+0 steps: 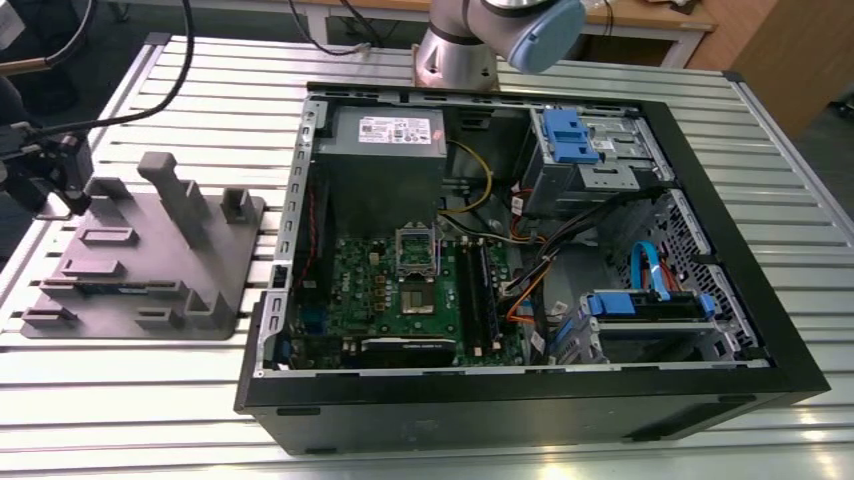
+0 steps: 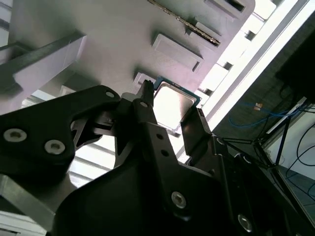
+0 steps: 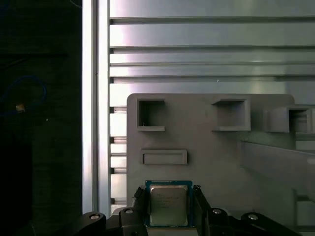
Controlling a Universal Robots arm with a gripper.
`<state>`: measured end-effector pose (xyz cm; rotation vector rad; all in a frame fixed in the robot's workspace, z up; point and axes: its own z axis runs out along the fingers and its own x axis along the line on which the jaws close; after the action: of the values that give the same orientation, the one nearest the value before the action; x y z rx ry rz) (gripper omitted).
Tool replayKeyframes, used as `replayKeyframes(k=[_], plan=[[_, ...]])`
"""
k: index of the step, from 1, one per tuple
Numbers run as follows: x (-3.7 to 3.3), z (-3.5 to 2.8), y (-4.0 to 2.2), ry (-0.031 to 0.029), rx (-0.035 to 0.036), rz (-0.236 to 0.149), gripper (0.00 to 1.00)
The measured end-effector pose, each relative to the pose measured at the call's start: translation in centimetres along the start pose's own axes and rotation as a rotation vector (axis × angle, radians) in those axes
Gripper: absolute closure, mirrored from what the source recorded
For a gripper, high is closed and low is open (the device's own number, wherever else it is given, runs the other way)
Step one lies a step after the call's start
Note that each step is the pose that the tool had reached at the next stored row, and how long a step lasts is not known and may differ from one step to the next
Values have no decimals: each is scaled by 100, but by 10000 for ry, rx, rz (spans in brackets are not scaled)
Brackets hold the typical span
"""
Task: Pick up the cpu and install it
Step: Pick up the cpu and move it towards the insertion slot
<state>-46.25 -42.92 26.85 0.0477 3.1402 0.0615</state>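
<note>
Silver-grey flat square cpu (image 3: 168, 205) clenched between 2 fingers (image 3: 199, 202) of the black gripper (image 3: 168, 196), over the grey plastic posted fixture (image 3: 206, 147), near its edge.

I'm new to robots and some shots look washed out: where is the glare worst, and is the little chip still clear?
Glare is worst in the second wrist view: the table slats blow out white, the gripper looms dark and soft, the cpu top shines pale. In the first wrist view the cpu reads sharp on the grey fixture. The exterior view is evenly lit.
</note>
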Motion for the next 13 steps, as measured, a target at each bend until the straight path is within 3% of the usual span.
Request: replayKeyframes(k=[7, 13], plan=[[0, -207, 8, 1, 1, 0, 53], [0, -225, 9, -1, -1, 0, 53]])
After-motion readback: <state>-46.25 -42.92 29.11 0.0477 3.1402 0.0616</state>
